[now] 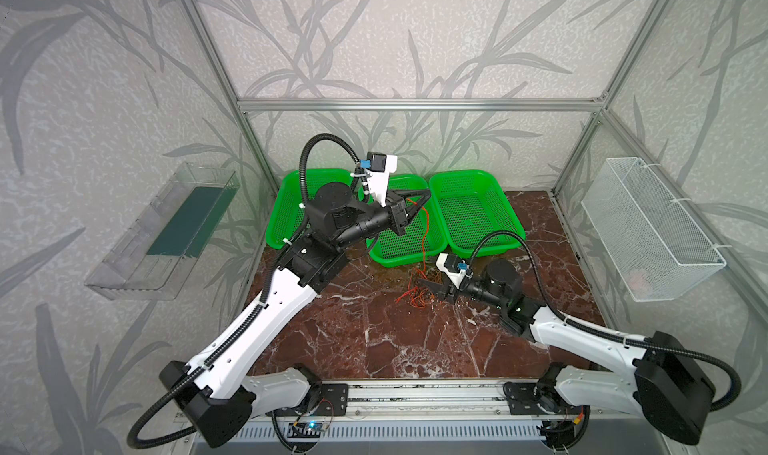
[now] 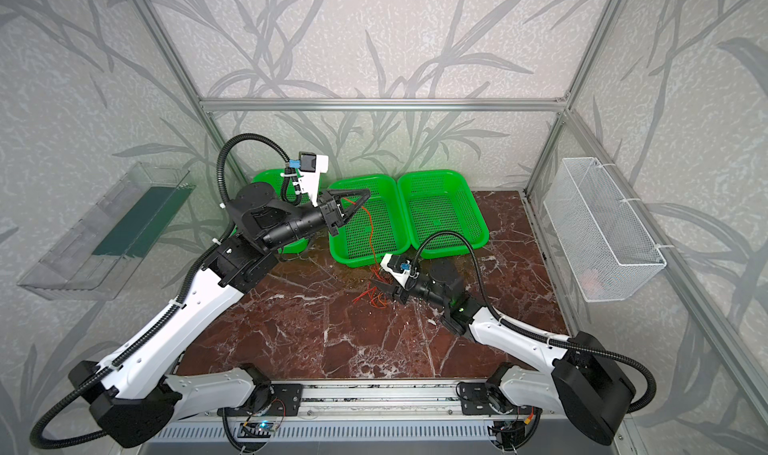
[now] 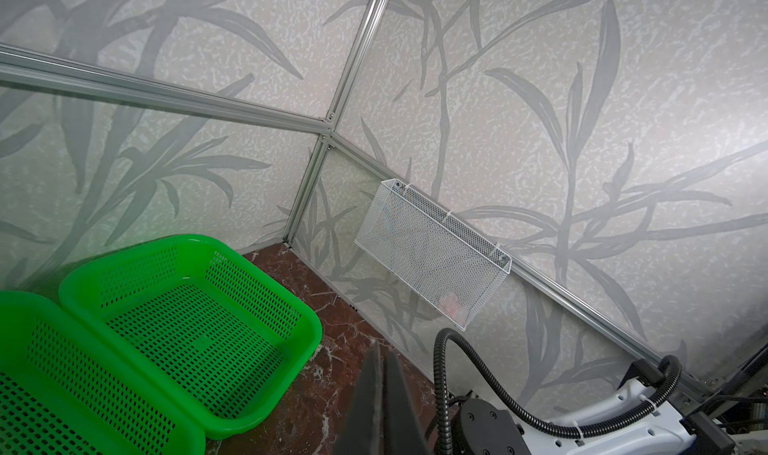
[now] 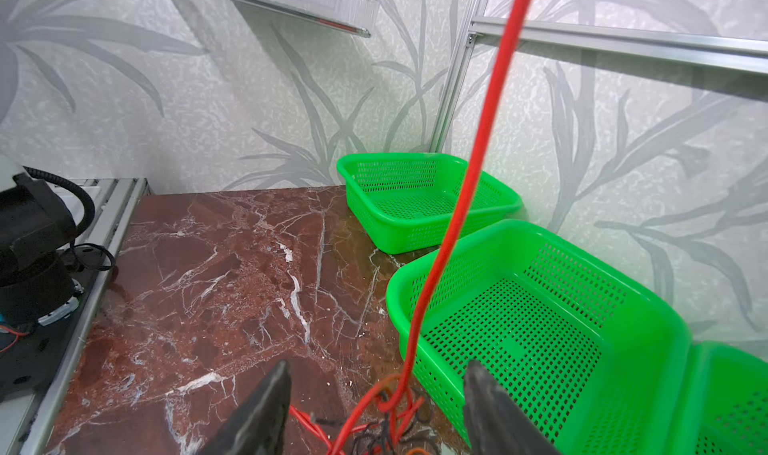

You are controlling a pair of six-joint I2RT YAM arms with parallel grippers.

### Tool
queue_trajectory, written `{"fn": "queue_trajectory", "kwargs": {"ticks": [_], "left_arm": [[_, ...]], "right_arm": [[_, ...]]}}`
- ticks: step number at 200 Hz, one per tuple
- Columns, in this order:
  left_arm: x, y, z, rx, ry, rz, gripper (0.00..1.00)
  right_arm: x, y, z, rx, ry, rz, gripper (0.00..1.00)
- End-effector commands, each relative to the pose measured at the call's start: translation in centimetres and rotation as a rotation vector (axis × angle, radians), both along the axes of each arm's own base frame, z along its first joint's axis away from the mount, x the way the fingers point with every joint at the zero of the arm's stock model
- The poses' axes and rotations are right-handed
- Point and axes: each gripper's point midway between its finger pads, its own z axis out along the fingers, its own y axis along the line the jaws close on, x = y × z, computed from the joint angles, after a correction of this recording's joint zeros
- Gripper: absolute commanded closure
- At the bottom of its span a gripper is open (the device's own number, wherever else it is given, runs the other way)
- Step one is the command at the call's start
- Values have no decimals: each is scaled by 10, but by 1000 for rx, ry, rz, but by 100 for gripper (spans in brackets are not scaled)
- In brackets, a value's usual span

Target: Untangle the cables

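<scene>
Middle green basket [image 1: 395,262], orange cable [image 1: 425,224] hanging above

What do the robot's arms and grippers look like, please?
The left arm and right arm have white shells, black joints and black corrugated hoses zip-tied on. The left gripper and right gripper have black tapered fingers and white camera mounts.

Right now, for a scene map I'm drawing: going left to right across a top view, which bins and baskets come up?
clear wall bin → left green basket → middle green basket → right green basket → white mesh wall basket
</scene>
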Motion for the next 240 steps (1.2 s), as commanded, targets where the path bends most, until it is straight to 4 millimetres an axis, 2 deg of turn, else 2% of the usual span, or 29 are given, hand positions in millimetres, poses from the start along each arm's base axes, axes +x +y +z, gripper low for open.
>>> {"fn": "queue_trajectory", "kwargs": {"ticks": [1,11,25,35,49,61,74,131,180,204,240], "left_arm": [[-14,-4,14,-32,-49,-31,100],[-16,-8,14,-36,-51,-44,100],[-18,-12,13,-37,-55,-48,100],[-19,-15,14,-39,-57,-55,100],[-21,-18,17,-43,-63,-60,100],[-21,-21,21,-45,-73,-64,100],[-21,-22,30,-54,-87,-67,100],[-20,-28,76,-81,-159,-87,100],[-26,-20,120,-101,-255,-59,100],[-29,-15,135,-101,-290,-42,100],[-31,-6,143,-92,-318,-4,100]], "right_arm": [[9,5,17,9,26,-15,37],[20,5,16,4,64,-65,39],[30,6,20,18,98,-108,48],[29,9,23,33,113,-92,52],[27,13,21,41,117,-62,62],[28,15,11,30,129,-61,77],[26,16,0,16,137,-47,84],[25,15,-51,-69,208,-43,86],[29,7,-93,-152,282,-70,86],[33,1,-111,-188,304,-94,86],[41,-10,-128,-196,335,-148,87]]}}
